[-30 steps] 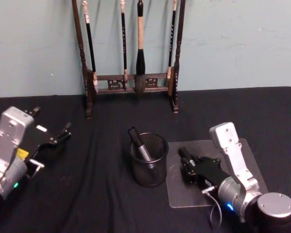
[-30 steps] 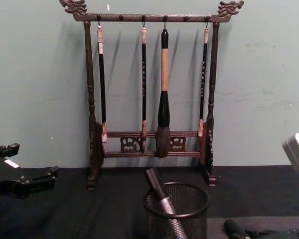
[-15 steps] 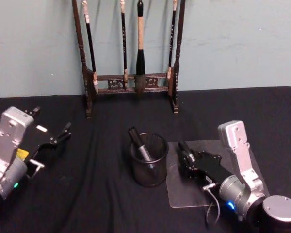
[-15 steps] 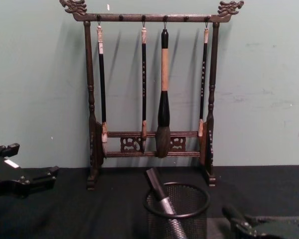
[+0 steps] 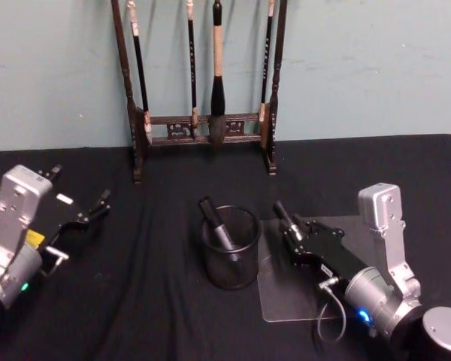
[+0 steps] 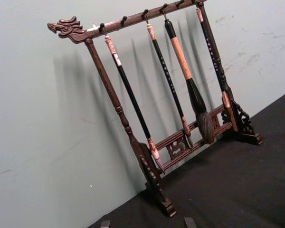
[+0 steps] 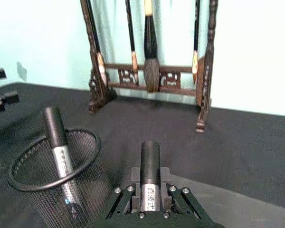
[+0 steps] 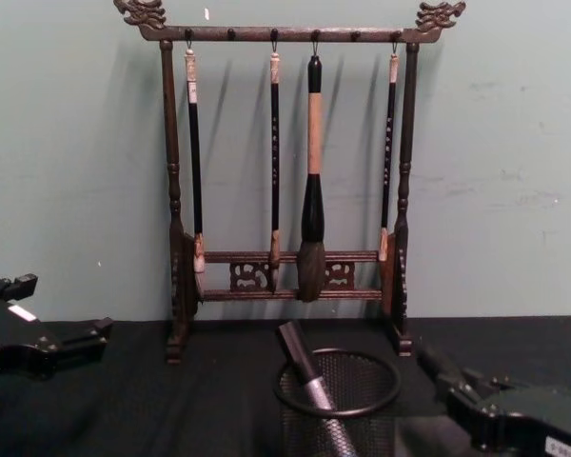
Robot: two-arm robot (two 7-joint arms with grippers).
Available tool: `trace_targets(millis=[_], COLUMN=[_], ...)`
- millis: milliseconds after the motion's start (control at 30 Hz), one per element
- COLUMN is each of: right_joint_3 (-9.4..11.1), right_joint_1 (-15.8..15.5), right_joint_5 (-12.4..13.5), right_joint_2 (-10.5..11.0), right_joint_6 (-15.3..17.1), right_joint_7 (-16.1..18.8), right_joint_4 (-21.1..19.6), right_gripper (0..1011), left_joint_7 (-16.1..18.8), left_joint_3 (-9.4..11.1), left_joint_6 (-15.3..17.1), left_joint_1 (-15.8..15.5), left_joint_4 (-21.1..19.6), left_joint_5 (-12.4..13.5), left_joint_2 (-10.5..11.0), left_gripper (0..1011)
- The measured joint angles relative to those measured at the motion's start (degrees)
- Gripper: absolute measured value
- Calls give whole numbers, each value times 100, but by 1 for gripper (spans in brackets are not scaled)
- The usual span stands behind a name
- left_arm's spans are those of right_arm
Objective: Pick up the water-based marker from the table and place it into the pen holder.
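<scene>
My right gripper (image 5: 293,229) is shut on a black water-based marker (image 5: 284,217) with a white label, held tilted above the clear mat just right of the pen holder (image 5: 240,272). In the right wrist view the marker (image 7: 150,164) sticks out forward between the fingers, and the mesh pen holder (image 7: 88,183) stands close by. Another black and silver marker (image 5: 217,225) leans inside the holder. In the chest view the right gripper (image 8: 462,388) hangs beside the holder's rim (image 8: 385,373). My left gripper (image 5: 78,189) rests open at the table's left side.
A tall dark wooden brush rack (image 5: 203,128) with several hanging brushes stands at the back of the black table (image 5: 150,308). A clear plastic mat (image 5: 297,304) lies right of the holder, under my right arm. A green wall is behind.
My right gripper has risen off the clear mat with the marker, level with the holder. The left arm has not moved.
</scene>
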Motion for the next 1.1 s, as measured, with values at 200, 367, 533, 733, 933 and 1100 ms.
trace_targets(millis=[200, 367, 533, 733, 933, 1100], right_joint_3=[1, -24, -34, -50, -66, -96], right_joint_1=[-17, -29, -35, -27, 32, 106], right_joint_5=[154, 213, 270, 316, 313, 286], right_joint_2=[55, 103, 135, 179, 208, 227], right_joint_6=[-261, -453, -652, -853, -894, -924], right_joint_7=[29, 6, 23, 55, 37, 36], right_joint_4=[-18, -29, -31, -34, -50, -56], right_gripper=[241, 241, 241, 242, 241, 241], left_joint_7=[0, 0, 0, 0, 0, 0], left_joint_3=[0, 0, 0, 0, 0, 0], left_joint_6=[0, 0, 0, 0, 0, 0], left_joint_1=[0, 0, 0, 0, 0, 0], left_joint_4=[0, 0, 0, 0, 0, 0], left_joint_5=[0, 0, 0, 0, 0, 0], left_joint_2=[0, 0, 0, 0, 0, 0], left_gripper=[1009, 1009, 1009, 1009, 1009, 1009])
